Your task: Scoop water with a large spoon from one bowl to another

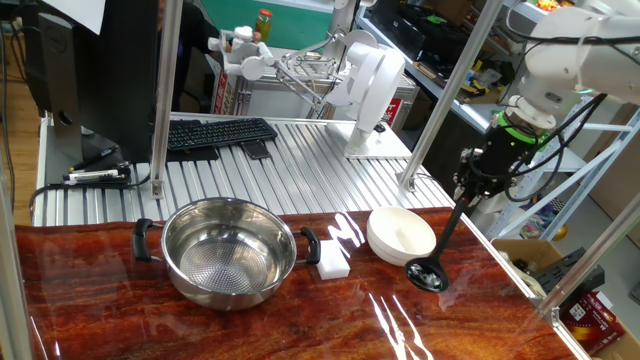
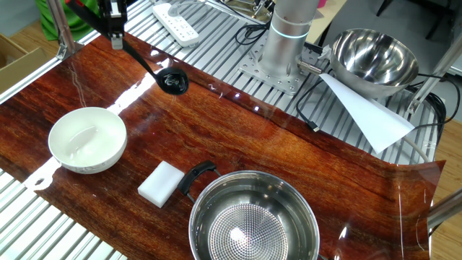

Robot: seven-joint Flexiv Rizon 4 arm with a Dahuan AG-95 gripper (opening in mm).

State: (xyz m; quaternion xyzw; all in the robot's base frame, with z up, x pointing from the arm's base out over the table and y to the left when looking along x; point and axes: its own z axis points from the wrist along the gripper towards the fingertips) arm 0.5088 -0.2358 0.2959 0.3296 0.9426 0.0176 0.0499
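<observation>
Closest to the front of the table sits the steel pot [image 1: 229, 250], wide and shiny, with two black side handles and a dotted bottom. It stands upright on the glossy reddish wood tabletop [image 1: 120, 310]. Just beside its right handle lies a white block [image 1: 333, 260], flat on the wood and not touching the pot's wall.

A little further right is the white bowl [image 1: 401, 234], upright, near the block but apart from it.

Beside that bowl hangs my ladle [image 1: 428, 275]. Its small black cup is in the air above the tabletop, just next to the white bowl and outside it. The thin dark handle slants up from the cup to my gripper [image 1: 472, 190], which points downward and is clamped on the upper end of the handle. In the other fixed view the ladle's cup [image 2: 173, 81] is well away from the pot [image 2: 253, 220].

Beyond the wood, on the ribbed metal surface [image 1: 300, 170], a black keyboard [image 1: 220, 132] lies flat.
</observation>
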